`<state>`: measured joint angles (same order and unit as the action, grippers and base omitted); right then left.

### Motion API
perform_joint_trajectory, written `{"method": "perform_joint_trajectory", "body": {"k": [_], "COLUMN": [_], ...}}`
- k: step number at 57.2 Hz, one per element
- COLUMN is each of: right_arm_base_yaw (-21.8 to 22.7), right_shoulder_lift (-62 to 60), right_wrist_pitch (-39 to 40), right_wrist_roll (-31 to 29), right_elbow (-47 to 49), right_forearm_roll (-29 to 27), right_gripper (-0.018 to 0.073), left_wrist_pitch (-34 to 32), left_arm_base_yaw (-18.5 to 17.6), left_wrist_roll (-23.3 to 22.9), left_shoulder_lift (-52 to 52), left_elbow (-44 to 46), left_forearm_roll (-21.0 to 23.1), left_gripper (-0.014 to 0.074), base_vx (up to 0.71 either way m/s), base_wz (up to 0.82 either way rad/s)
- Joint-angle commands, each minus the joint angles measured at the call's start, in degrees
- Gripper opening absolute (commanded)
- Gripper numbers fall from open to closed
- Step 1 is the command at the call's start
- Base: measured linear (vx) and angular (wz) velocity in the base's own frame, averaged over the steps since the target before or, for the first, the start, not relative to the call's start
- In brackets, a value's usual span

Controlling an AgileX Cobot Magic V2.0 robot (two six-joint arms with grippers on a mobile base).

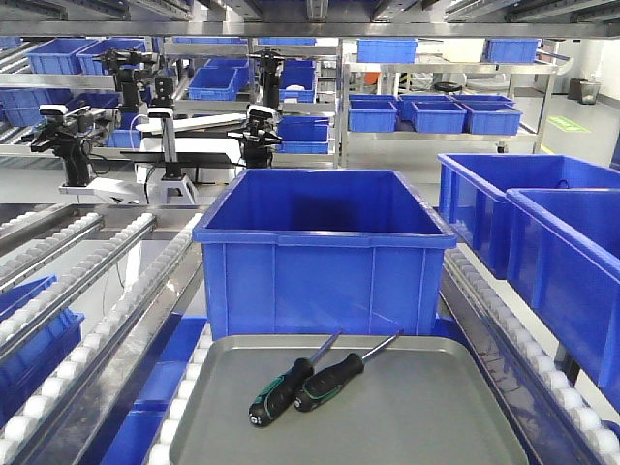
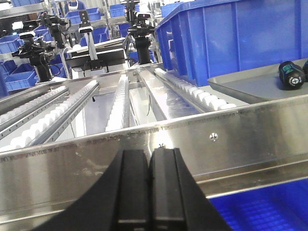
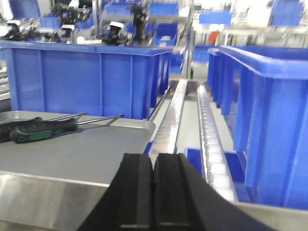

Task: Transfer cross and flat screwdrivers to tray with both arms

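- Both screwdrivers already lie side by side on the grey metal tray (image 1: 407, 417), handles touching or nearly so, just in front of the big blue bin (image 1: 325, 252).
- The left screwdriver (image 1: 286, 383) and the right screwdriver (image 1: 339, 376) run roughly parallel, long axes slanted: green-capped handle ends toward the near left, thin steel shafts reaching up and right toward the bin wall. I can't tell cross tip from flat at this distance.
- My left gripper (image 2: 149, 192) is closed, pads pressed together with nothing between them, pointing level just short of the front steel rail (image 2: 159, 144) well to the left of the tray.
- My right gripper (image 3: 153, 192) is likewise closed and empty, near the tray's right-hand corner.
- Handling, as I judge it: these are light, rigid tools. The chunky rubbery handles should grip well; the slim polished shafts would likely slip or roll between my pads, so the mid-handle, across the long axis, is where I'd take hold.
- Lying this close, they leave little room for a finger between them.
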<state>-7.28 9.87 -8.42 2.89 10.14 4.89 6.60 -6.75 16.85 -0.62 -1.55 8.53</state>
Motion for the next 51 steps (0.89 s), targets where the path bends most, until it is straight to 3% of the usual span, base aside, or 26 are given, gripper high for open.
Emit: {"method": "perform_joint_trajectory", "body": {"k": [1,6,16,51], "right_arm_base_yaw": [0.9,3.8,8.9,8.9], "right_shoulder_lift": [-3.1,-8.0,-11.2,-11.2], "right_wrist_pitch": [10.9,12.1,9.0,9.0], "right_wrist_roll": [-0.5,-1.3,-1.7,-1.7], "right_elbow": [-4.6,-10.7,-12.8,-12.9], "right_forearm_roll": [-0.2,-3.8,-0.2,-0.7], "right_gripper": [-0.0009,-0.0009,-0.0009,-0.0009], "left_wrist_pitch": [-4.3,-4.3,-4.2,-4.2], "left_arm_base_yaw": [0.0,0.0,0.0,0.0], "left_wrist_roll": [-0.6,-0.6,-0.6,-0.6], "left_shoulder_lift": [-0.4,-0.4,-0.4,-0.4], "left_elbow": [-1.7,-1.7,-1.7,-1.7], "left_forearm_roll": [0.2,0.2,0.2,0.2], "left_gripper": [0.0002,0.0002,0.0002,0.0002], "base_vx": [0.0,0.0,0.0,0.0], "base_wz": [0.0,0.0,0.0,0.0]}}
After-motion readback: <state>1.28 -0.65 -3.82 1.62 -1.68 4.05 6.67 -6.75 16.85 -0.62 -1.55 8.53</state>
